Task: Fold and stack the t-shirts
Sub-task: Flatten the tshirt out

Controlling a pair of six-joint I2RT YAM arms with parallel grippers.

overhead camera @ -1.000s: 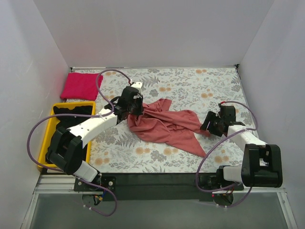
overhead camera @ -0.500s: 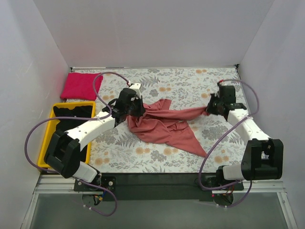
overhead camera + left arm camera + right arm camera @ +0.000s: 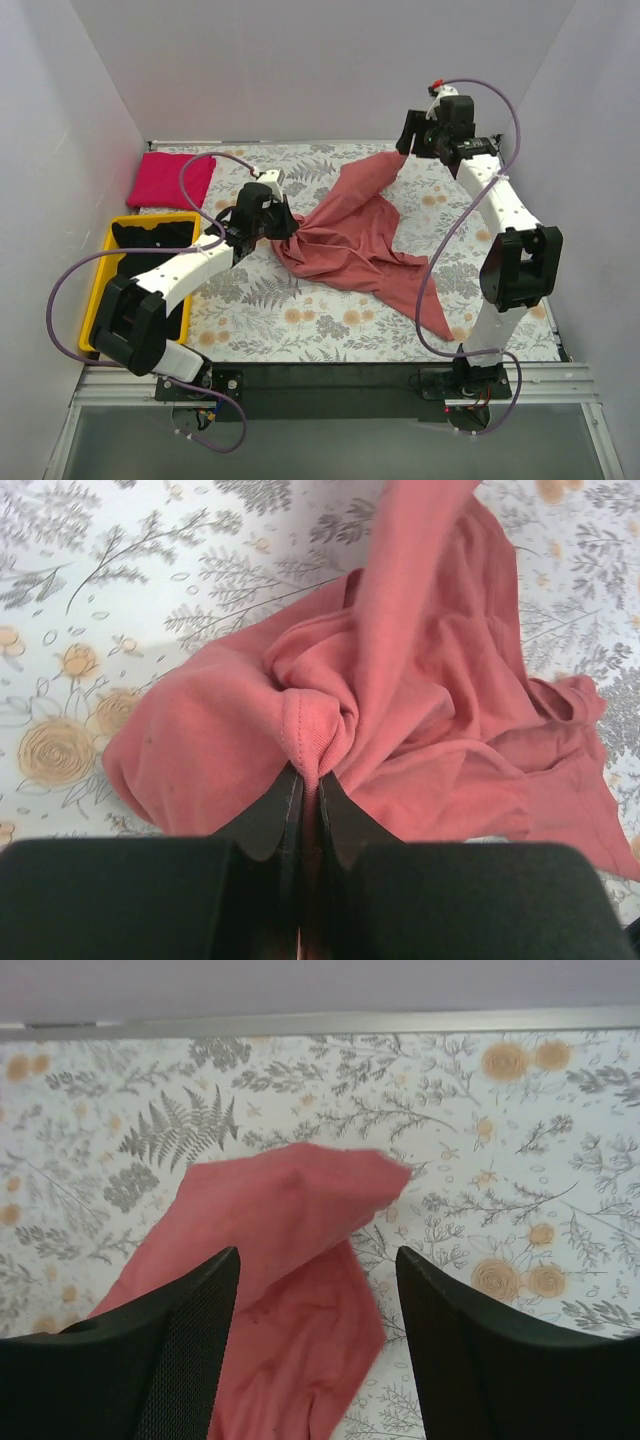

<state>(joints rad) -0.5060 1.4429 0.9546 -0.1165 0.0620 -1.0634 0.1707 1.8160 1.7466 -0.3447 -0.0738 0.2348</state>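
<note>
The salmon-red t-shirt [image 3: 350, 240] lies crumpled across the middle of the flower-printed worktop [image 3: 330, 330]. One long tail of it trails towards the near right corner. Another part is drawn up in a ridge that climbs towards the far edge.

The left gripper [image 3: 308, 785] sits low at the shirt's left side. Its two dark fingers are pressed together on a bunched, hemmed fold, and the cloth puckers just above the tips. From there the fabric spreads away over the worktop to the right.

The right arm reaches high over the far right part of the worktop. The right gripper [image 3: 315, 1260] hangs there with its fingers standing wide apart. In its own camera the raised tip of the shirt shows above their tips, its end closer to the right finger than to the left one. No cloth is pinched there.

In the far left corner a magenta-pink t-shirt [image 3: 168, 178] lies folded in a neat square. Just nearer than it, along the left edge, stands a yellow bin [image 3: 100, 290] with black t-shirts [image 3: 150, 235] heaped inside.
</note>
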